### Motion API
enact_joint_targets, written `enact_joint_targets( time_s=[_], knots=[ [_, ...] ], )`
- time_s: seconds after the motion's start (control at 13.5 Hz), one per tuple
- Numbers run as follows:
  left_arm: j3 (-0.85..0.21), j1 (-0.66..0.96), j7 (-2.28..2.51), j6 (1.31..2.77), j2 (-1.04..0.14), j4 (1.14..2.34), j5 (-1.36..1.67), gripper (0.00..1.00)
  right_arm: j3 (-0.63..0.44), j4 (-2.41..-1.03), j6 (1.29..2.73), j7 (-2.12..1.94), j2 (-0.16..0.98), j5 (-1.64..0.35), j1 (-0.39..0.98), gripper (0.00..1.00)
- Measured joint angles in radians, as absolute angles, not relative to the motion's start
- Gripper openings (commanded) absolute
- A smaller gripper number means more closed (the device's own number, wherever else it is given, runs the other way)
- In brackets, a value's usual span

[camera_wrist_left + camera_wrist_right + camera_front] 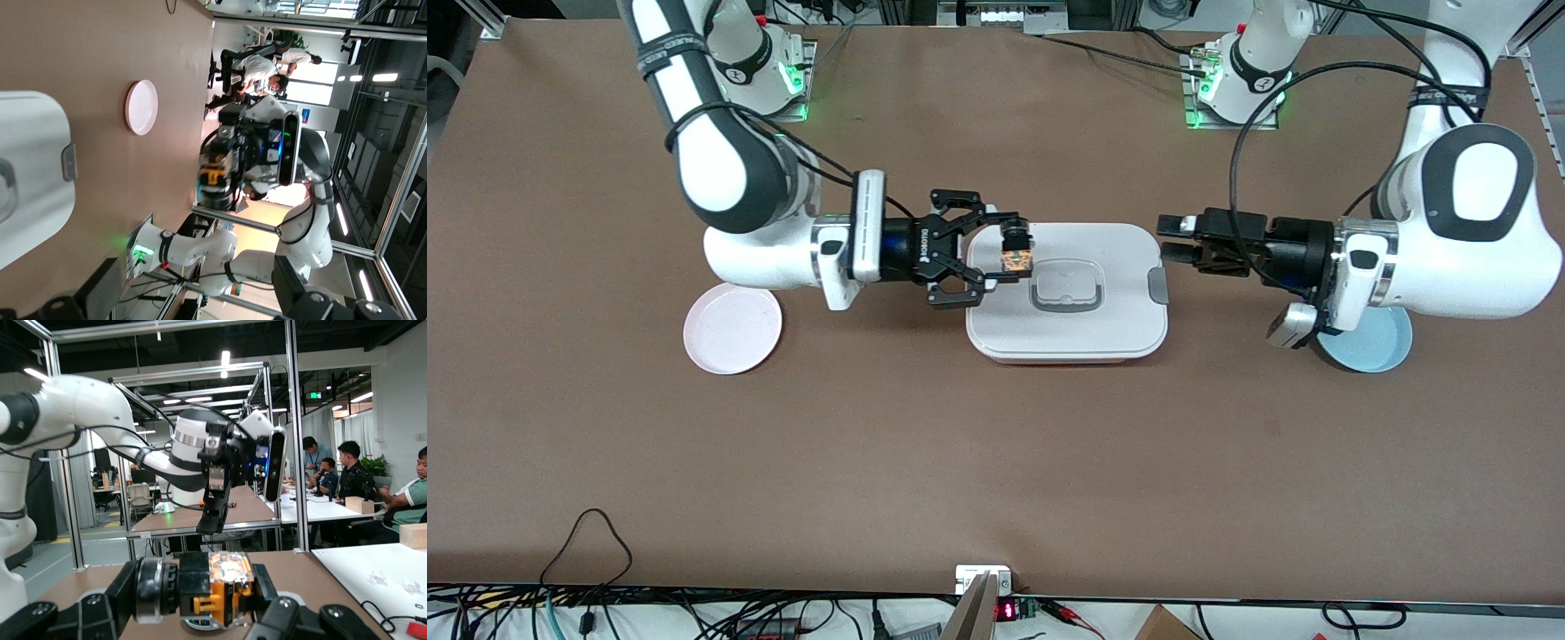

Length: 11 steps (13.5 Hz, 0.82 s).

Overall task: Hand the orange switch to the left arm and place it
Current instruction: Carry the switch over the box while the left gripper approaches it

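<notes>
The orange switch (1016, 250), orange body with a black cap, is held in my right gripper (1007, 248), which is shut on it over the edge of the white box (1067, 329) toward the right arm's end. The right wrist view shows the switch (230, 590) clamped between the fingers (157, 590). My left gripper (1176, 239) is open and empty, level with the switch, just off the box's edge at the left arm's end and pointing at the right gripper. The left wrist view shows the switch (213, 177) in the right gripper and part of the box (33, 173).
A pink plate (734, 330) lies on the table below the right arm, also in the left wrist view (141, 107). A blue plate (1383, 348) lies under the left arm's wrist. The brown table (996, 462) stretches nearer the front camera.
</notes>
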State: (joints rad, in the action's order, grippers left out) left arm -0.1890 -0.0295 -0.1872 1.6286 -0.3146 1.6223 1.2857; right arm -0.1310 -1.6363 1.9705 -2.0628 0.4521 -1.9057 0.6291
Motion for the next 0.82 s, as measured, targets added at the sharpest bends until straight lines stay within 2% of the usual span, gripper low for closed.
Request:
enact_joint_targets(
  time_s=[0.22,0.82],
  knots=[
    [-0.189,0.006,-0.203,1.690,-0.342,1.623,1.342,1.00,-0.131,-1.598,2.022,-2.062,0.494,-1.906,0.658,0.00],
    [-0.187,0.011,-0.320,1.693,-0.442,1.623,1.449,1.00,-0.131,-1.569,2.059,-2.060,0.519,-1.906,0.674,0.00]
  ],
)
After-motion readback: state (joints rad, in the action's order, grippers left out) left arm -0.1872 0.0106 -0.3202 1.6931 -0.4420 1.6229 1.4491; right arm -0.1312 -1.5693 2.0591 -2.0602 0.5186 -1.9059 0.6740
